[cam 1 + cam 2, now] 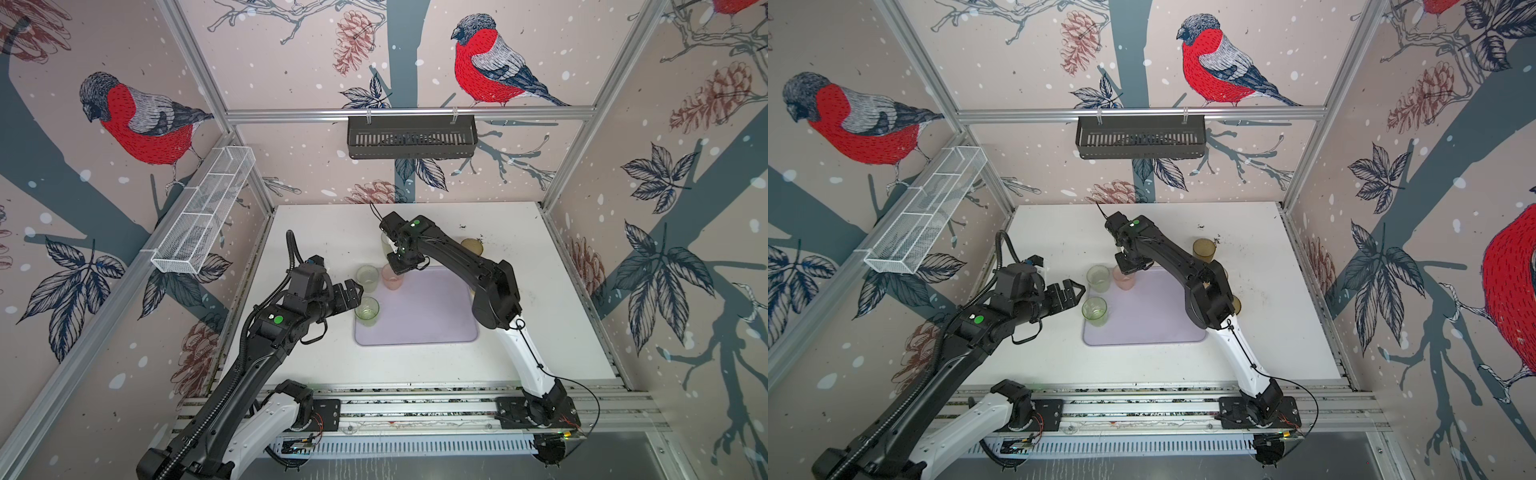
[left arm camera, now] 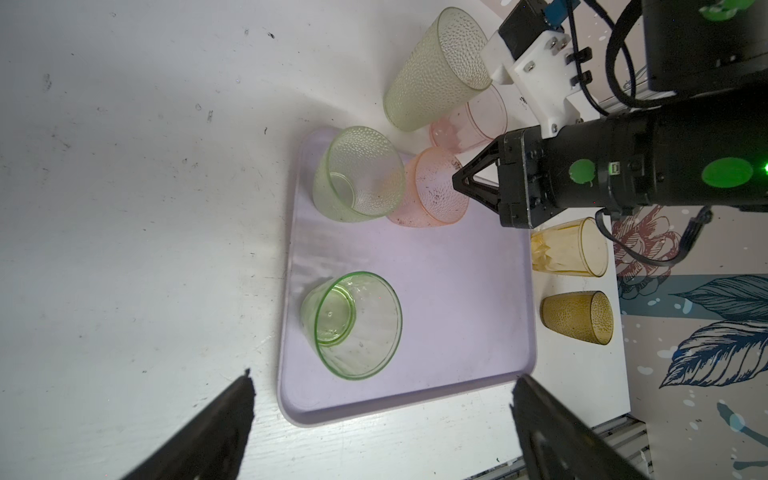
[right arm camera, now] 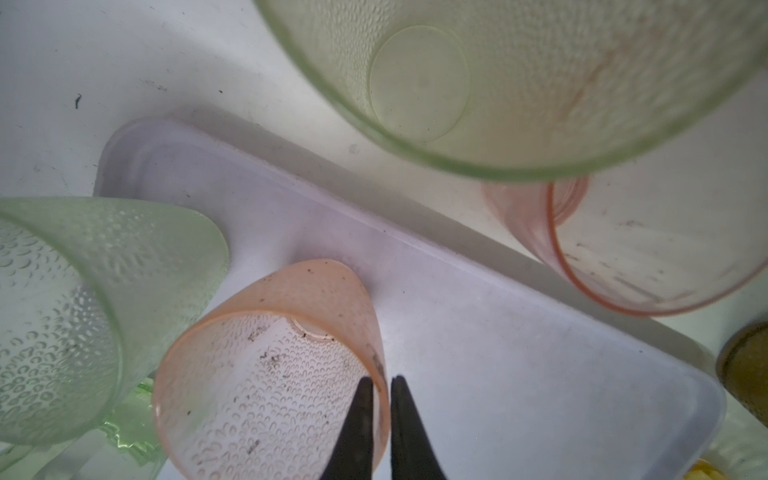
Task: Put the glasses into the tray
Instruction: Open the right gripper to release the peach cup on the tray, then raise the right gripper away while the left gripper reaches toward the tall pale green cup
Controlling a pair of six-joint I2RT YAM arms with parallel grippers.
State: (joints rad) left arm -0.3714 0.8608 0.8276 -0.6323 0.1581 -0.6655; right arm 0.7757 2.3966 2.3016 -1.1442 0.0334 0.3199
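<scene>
Right pincer (image 3: 379,399) pinches the rim of the pink dimpled glass (image 3: 266,374) standing at the lavender tray's (image 3: 498,332) far edge; left pincer (image 2: 382,374) spread; a dragging release could topple it into the green dimpled glass (image 3: 83,311) just beside.

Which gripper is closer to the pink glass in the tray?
Right. The right gripper sits at the pink glass, jaws either side of its rim. The left gripper hovers open beyond the tray's left edge in both top views.
</scene>
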